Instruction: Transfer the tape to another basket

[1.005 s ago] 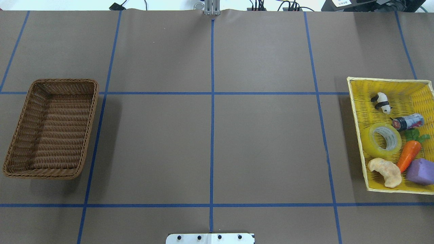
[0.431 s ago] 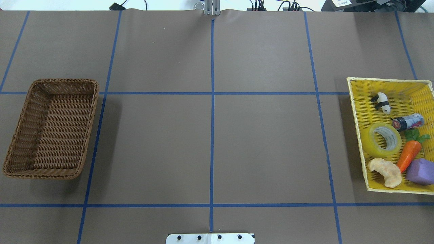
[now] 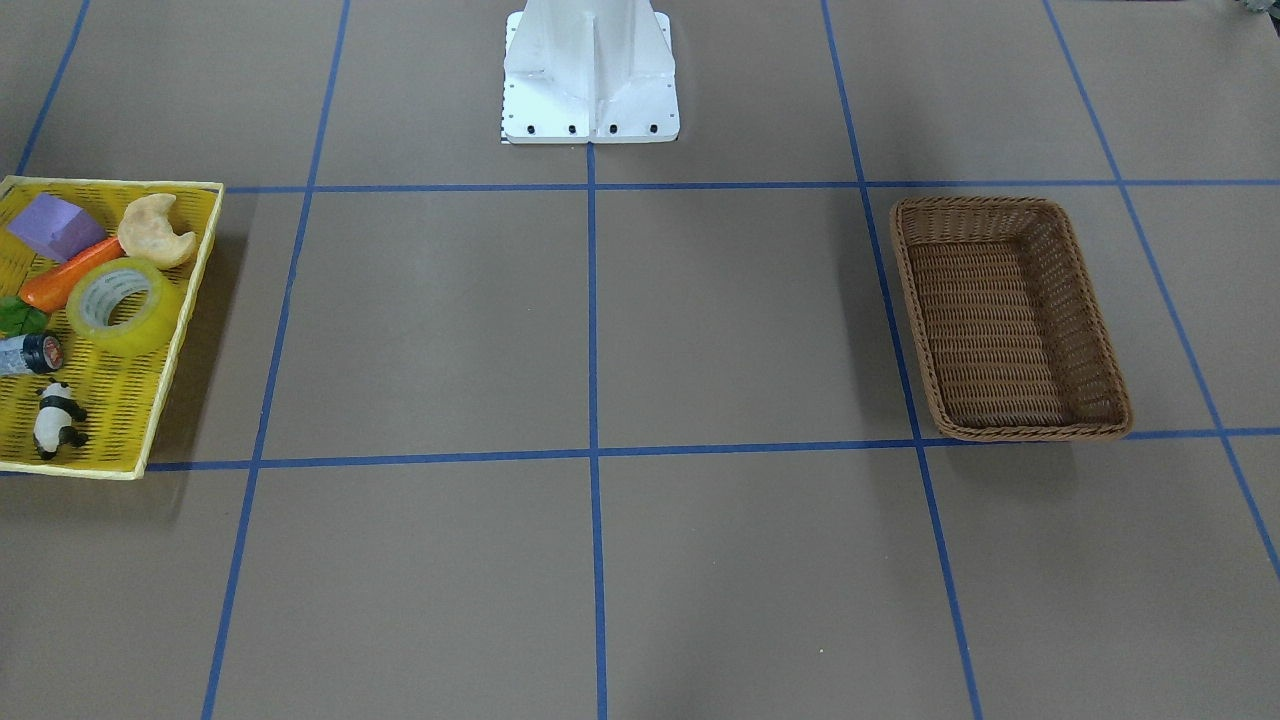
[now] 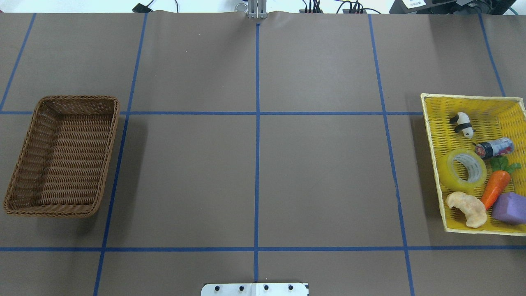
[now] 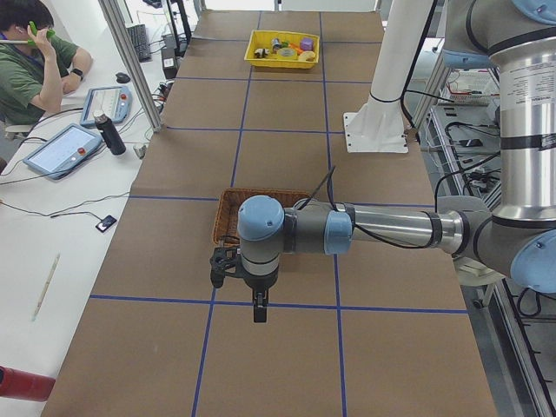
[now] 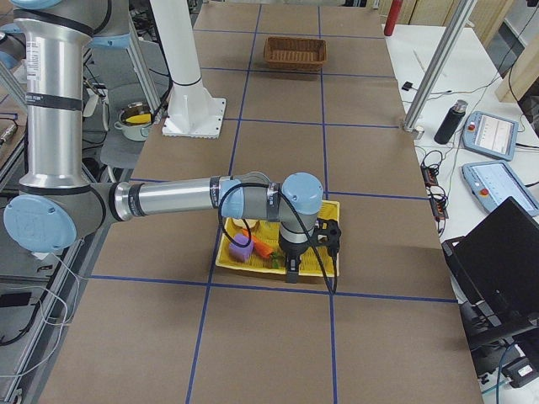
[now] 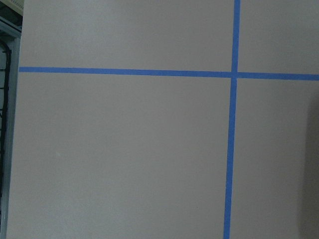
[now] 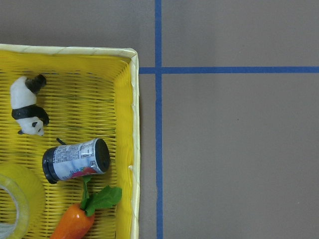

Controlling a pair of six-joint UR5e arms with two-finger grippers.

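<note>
Brown table (image 4: 320, 176): tape (image 4: 448, 174) flat in yellow tray (image 4: 468, 97), hole facing up; L tool (image 5: 259, 313), R tool (image 6: 291, 273) – opening can't tell.

Overhead, front views face oppositely (both show basket (image 4: 65, 160)).

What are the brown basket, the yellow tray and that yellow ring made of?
The basket: apparently woven wicker, matte brown; braided strands show. The tray: probably woven strands, like wicker, bright yellow; regular slots in its walls. The ring: likely a roll of translucent packing tape, glossy, round a pale core.
</note>
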